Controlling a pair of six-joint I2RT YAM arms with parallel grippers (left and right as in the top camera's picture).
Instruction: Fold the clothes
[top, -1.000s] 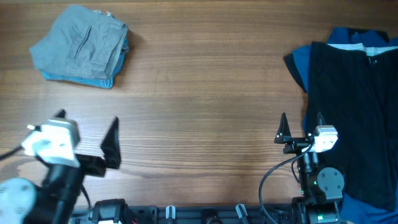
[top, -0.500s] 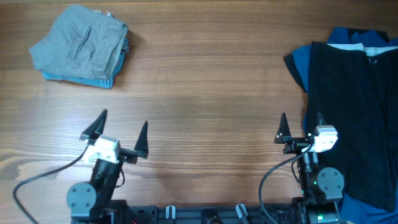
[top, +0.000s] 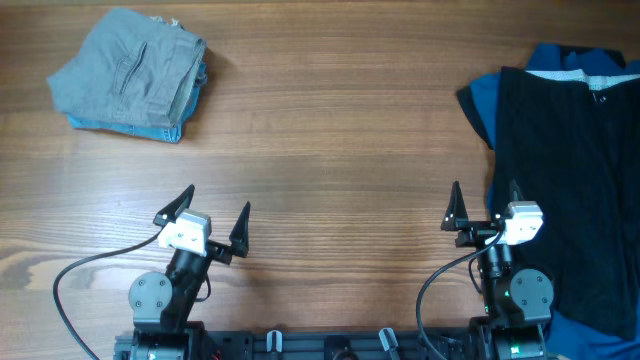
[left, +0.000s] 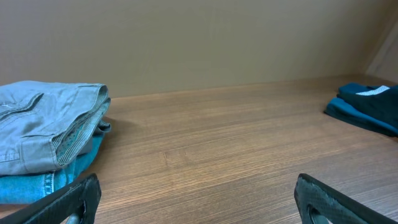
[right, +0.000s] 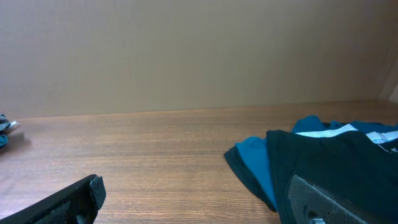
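No text, brand, number or sign can be read in any view. The black garment (top: 570, 180) at the right edge of the desk (top: 340, 150) has a pale band near its top edge with a small mark beside it. The mark is too small to read.

**Folded plain mid-grey cloth shorts (top: 125, 70), far ahead and to the left of the left gripper (top: 217, 199)**
They lie as a compact, flat bundle well apart from the gripper's fingertips, resting on top of light-blue denim shorts (top: 128, 127) whose edge shows beneath. A stitched seam runs along the top face. In the left wrist view the stacked fold and its paler inner band face the gripper.
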